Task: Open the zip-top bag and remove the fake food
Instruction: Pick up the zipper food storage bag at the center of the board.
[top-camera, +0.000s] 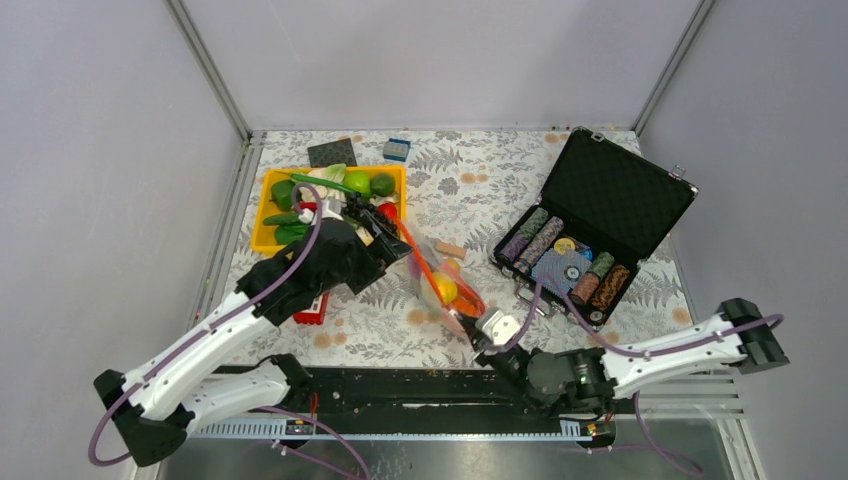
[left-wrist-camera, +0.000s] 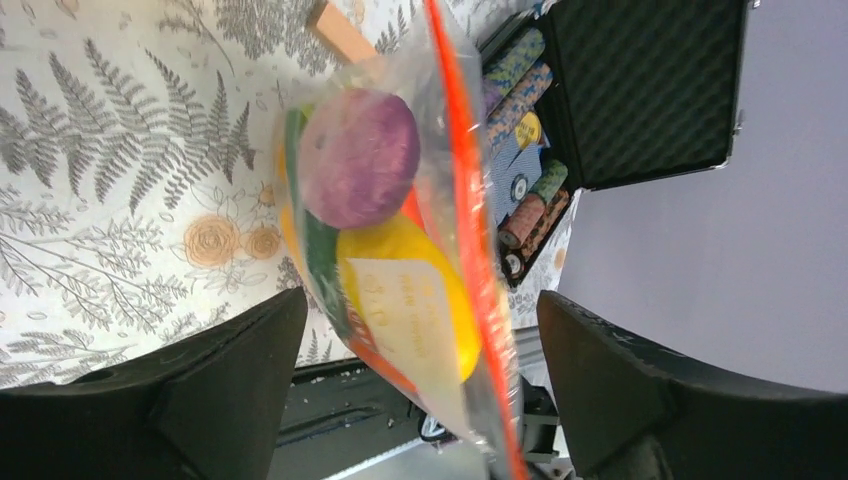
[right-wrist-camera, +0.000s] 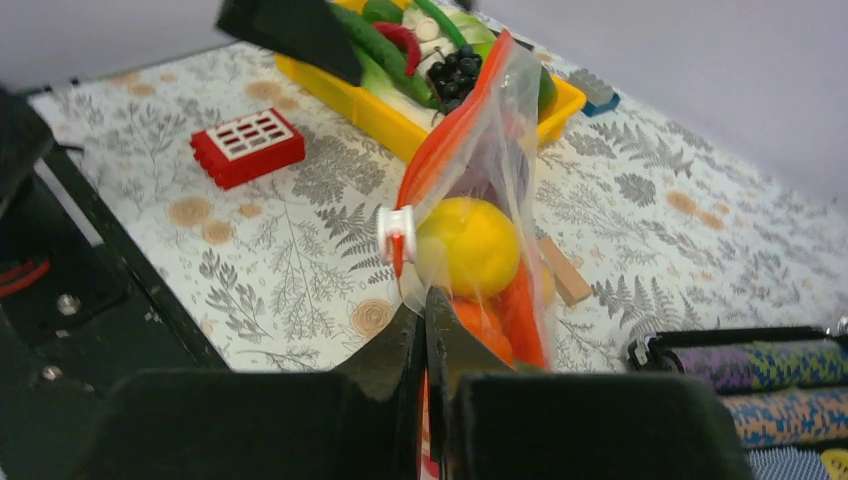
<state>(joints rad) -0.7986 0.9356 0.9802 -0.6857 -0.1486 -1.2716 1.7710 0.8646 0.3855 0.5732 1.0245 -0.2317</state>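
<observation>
Soft, even light is coming from overhead, and only faint shadows are falling on the table (top-camera: 480, 190) around the zip-top bag (top-camera: 440, 278). The bag's plastic is catching pale glare in both wrist views. Below the bag, the fingers (left-wrist-camera: 200, 400) of the left gripper (left-wrist-camera: 421, 340) are showing dark and blurred, and the right gripper (right-wrist-camera: 425, 315) is likewise sitting out of focus. Far from the bag, the frame posts (top-camera: 212, 70) are leaning outward in the top view.

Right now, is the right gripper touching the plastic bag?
Touching. The right wrist view shows the right gripper shut on the zip-top bag, with the plastic pinched between its closed fingers.
</observation>
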